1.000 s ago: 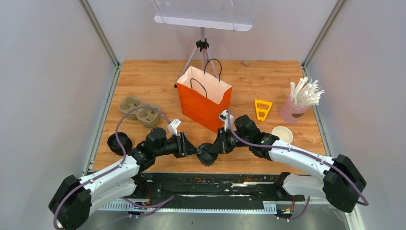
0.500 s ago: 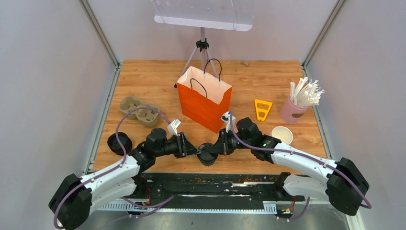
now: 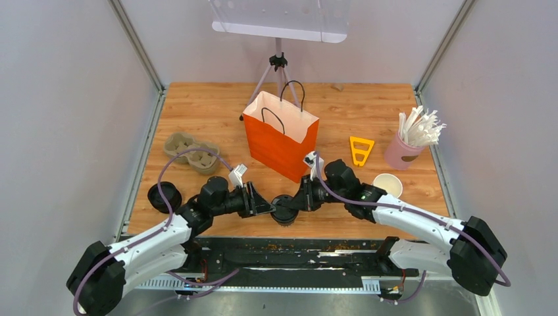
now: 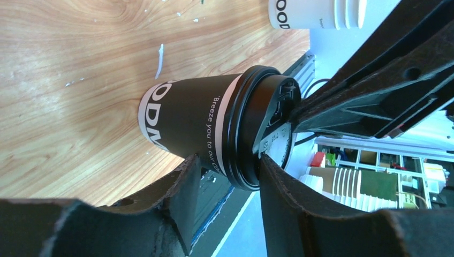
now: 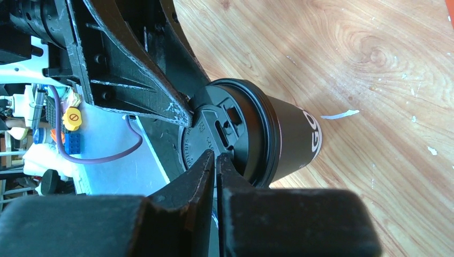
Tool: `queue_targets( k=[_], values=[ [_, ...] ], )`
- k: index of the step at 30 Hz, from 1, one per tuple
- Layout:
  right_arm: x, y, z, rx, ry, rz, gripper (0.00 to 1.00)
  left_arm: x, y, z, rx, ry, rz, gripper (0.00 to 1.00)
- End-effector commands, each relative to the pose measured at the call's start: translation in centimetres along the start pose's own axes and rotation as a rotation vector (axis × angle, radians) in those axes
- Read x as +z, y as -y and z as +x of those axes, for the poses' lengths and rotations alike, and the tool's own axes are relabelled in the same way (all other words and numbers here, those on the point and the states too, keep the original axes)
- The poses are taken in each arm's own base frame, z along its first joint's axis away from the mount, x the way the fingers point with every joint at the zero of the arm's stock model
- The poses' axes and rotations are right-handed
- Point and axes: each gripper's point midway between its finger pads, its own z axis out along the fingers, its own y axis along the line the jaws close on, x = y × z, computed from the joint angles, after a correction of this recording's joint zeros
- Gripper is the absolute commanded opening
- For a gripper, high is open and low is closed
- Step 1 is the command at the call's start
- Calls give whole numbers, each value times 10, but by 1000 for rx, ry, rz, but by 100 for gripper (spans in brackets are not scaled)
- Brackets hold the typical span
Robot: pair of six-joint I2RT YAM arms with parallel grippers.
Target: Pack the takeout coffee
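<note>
A takeout coffee cup [image 3: 284, 209], black with a white band and a black lid, stands near the table's front edge between both arms. In the left wrist view, my left gripper [image 4: 227, 174] straddles the lid's rim [image 4: 247, 134]. One finger [image 4: 187, 179] lies on the cup wall [image 4: 198, 123] under the rim and the other on the lid's top. My right gripper [image 5: 217, 158] is shut, its tips resting on the lid top [image 5: 214, 128] with nothing seen between them. The orange paper bag [image 3: 279, 138] stands open just behind.
A second black-lidded cup [image 3: 164, 196] stands at the front left, and a lidless white cup [image 3: 387, 184] at the right. The brown pulp tray [image 3: 191, 153] lies left of the bag. At the far right are a pink cup of straws [image 3: 405, 151] and a yellow piece [image 3: 360, 150]. A tripod [image 3: 278, 66] stands behind the bag.
The right wrist has shifted slightly right over the cup. The cup and the left arm stay about where they were.
</note>
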Motion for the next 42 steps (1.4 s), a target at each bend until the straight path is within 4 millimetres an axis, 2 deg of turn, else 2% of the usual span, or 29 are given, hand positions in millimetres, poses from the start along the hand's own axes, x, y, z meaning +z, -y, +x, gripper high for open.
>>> queue_targets(
  k=[1,5,13,17,22,24,28,31,33,34,38,42],
  values=[
    [-11,-18,-17,-34,17,-13,9,-7,-26,10,-12,-32,-128,53],
    [-19,-26,-25,-50,37,-18,12,-3,-9,1,14,-17,-70,57],
    [-16,-9,-15,-51,13,42,10,2,-3,0,19,-20,-26,59],
    [-10,6,-7,-45,1,82,9,5,-12,2,12,-31,-59,56],
    [-4,30,8,-29,-26,151,8,7,-42,15,-23,-67,-152,51],
    [-3,33,10,-27,-29,160,8,10,-45,20,-52,-85,-146,50],
    [-9,18,-3,-46,-13,134,8,10,-32,14,-39,-77,-115,49],
    [-19,2,-20,-73,22,121,10,6,-15,1,6,-50,-105,50],
    [-27,-10,-31,-96,39,110,11,3,0,-10,37,-28,-89,55],
    [-31,-12,-34,-99,39,114,12,1,9,-17,52,-13,-84,59],
    [-41,-26,-43,-125,54,129,21,-6,29,-33,103,20,-88,67],
    [-44,-34,-43,-168,54,189,52,-11,44,-46,152,46,-89,70]
  ],
)
